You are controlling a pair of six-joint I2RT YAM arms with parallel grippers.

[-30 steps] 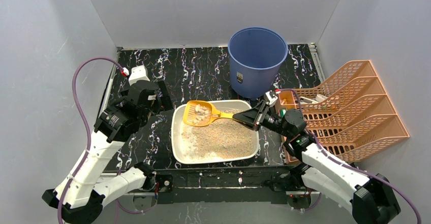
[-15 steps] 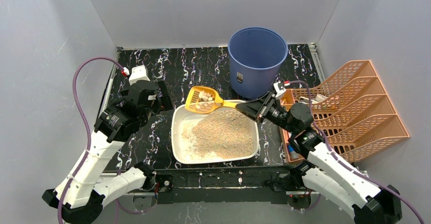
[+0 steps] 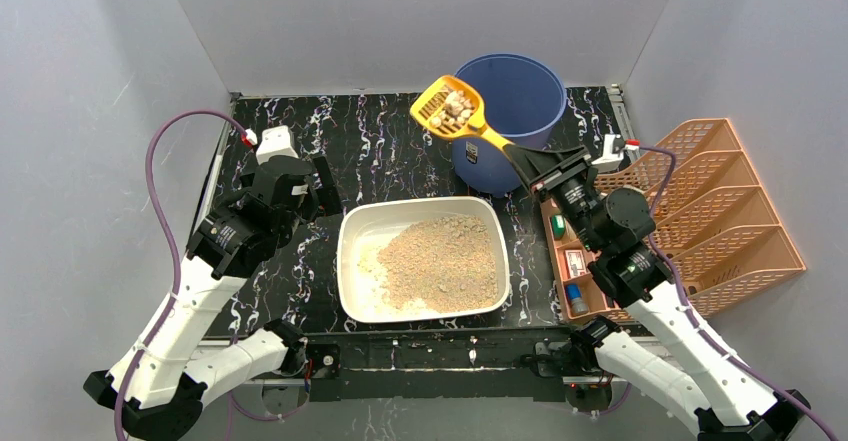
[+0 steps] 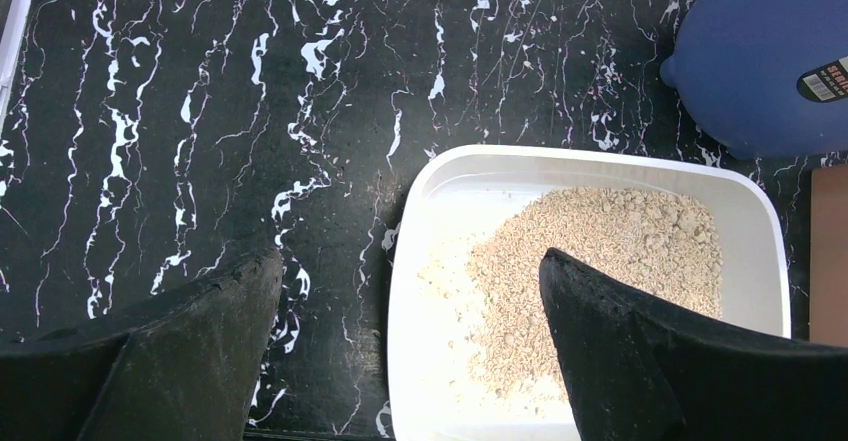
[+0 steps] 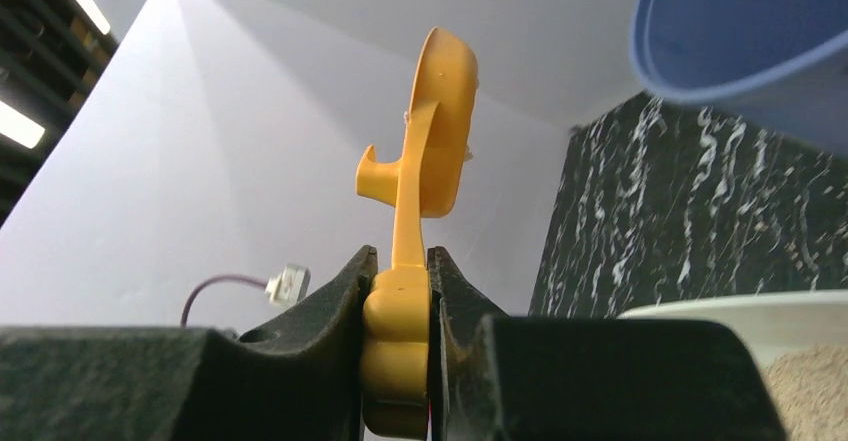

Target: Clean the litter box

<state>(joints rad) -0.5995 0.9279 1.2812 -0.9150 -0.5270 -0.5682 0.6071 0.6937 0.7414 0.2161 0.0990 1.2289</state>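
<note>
- Litter box (image 3: 362, 229) sits on the bench (image 3: 390, 141) below and to the left of the right tool (image 3: 528, 164), and to the right of the left tool (image 4: 410, 266). Its tan litter is heaped toward the right side, with bare white floor on the left.
- Right tool is clamped tight on the handle of the yellow scoop (image 3: 448, 109), jaws pressed flat against both sides of it in the right wrist view. The scoop reaches up and away from the tool with pale clumps (image 3: 458, 107) in its bowl.
- Left tool hangs with its jaws spread wide and nothing between them.
- Step in hand, as I judge it, is carrying the load to the blue bucket (image 3: 525, 86), which stands just beyond the right tool. The bowl seems to hang at the bucket's left rim, not squarely over the mouth.
- To do it well, swing the bowl further right until it is fully over the opening before any roll of the wrist. Hold it level on the way so no clumps slide off onto the bench.
- Then tip by rolling slowly, bowl low inside the rim, so the clumps drop in instead of bouncing out.
- Watch the long handle: a loose grip would let it twist, and the rack (image 3: 700, 221) lies close on the tool's right.
</note>
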